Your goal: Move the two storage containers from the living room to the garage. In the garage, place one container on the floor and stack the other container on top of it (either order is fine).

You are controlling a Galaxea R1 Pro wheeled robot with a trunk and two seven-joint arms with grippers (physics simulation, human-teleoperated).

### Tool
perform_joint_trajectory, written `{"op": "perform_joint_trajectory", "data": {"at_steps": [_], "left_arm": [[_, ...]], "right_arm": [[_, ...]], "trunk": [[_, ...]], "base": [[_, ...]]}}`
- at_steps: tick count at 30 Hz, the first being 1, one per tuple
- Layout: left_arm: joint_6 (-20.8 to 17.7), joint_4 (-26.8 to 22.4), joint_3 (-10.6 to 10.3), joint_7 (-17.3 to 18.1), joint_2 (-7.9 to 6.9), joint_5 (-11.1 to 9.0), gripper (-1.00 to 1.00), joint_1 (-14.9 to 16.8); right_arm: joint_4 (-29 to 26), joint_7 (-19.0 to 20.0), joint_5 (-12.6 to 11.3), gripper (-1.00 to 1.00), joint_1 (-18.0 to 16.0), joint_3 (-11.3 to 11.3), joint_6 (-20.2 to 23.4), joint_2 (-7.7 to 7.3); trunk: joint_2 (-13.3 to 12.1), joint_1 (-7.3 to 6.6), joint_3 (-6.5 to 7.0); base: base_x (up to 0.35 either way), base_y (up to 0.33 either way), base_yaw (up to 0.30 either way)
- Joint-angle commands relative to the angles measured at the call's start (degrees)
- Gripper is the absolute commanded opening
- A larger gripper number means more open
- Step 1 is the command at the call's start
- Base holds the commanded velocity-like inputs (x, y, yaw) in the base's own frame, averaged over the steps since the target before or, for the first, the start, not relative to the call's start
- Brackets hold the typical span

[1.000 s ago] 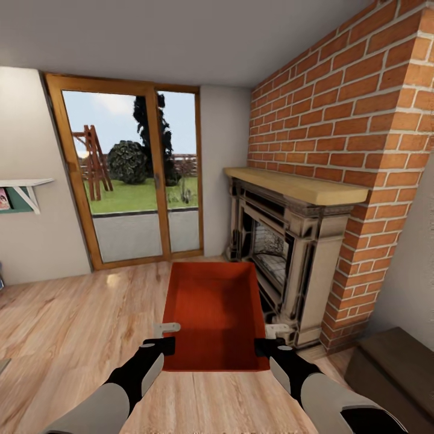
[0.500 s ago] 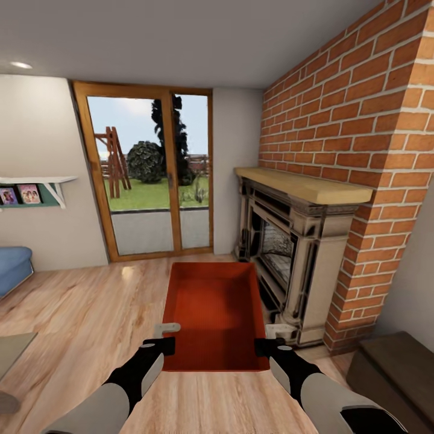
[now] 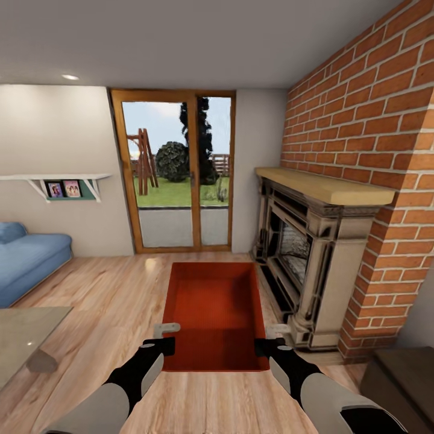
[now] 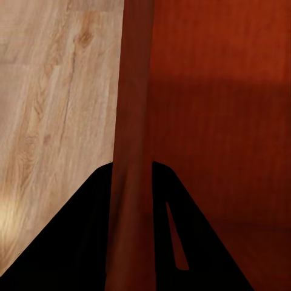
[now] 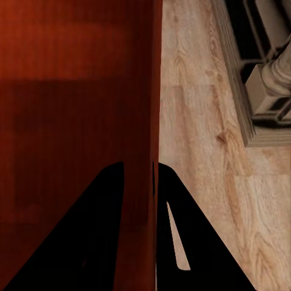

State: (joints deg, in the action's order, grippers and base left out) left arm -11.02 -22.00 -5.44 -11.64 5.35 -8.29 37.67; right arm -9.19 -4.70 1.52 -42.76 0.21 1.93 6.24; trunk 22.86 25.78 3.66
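Note:
An orange-red storage container [image 3: 214, 313] hangs level in front of me above the living room's wood-plank flooring, held between both arms. My left gripper [image 3: 164, 337] is shut on its left wall [image 4: 130, 151], one finger on each side of the thin wall. On the opposite wall [image 5: 145, 121] my right gripper [image 3: 271, 339] is shut the same way. The container is open-topped and has nothing inside.
A red-brick fireplace [image 3: 307, 265] with a stone surround stands close on the right. Wood-framed glass doors [image 3: 178, 175] are straight ahead. A blue sofa [image 3: 27, 262] and a low table corner [image 3: 24, 337] lie at the left, a dark bench [image 3: 401, 386] at the lower right.
The whole view has swung left: doors and fireplace slid right, and the sofa, shelf and table came into view. The container and both grippers keep their place relative to me.

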Motion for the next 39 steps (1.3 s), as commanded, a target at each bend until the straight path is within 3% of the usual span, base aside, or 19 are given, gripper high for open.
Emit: {"op": "perform_joint_trajectory", "data": {"at_steps": [1, 31, 39], "left_arm": [[-0.23, -0.68, -0.27, -0.31, 0.19, -0.24, -1.00, 0.03], [-0.23, -0.68, -0.27, -0.31, 0.19, -0.23, -1.00, 0.03], [-0.23, -0.68, -0.27, -0.31, 0.19, -0.23, -1.00, 0.03]], "right_arm": [[0.14, 0.13, -0.46, -1.00, 0.04, 0.23, 0.18, 0.22], [0.14, 0.13, -0.46, -1.00, 0.04, 0.23, 0.18, 0.18], [0.14, 0.13, -0.46, -1.00, 0.04, 0.23, 0.18, 0.18]], "trunk": [[0.05, 0.00, -0.03], [0.05, 0.00, -0.03], [0.05, 0.00, -0.03]], "base": [[-0.186, -0.221, 0.268], [-0.186, -0.216, 0.268], [-0.090, -0.081, 0.268]]}}
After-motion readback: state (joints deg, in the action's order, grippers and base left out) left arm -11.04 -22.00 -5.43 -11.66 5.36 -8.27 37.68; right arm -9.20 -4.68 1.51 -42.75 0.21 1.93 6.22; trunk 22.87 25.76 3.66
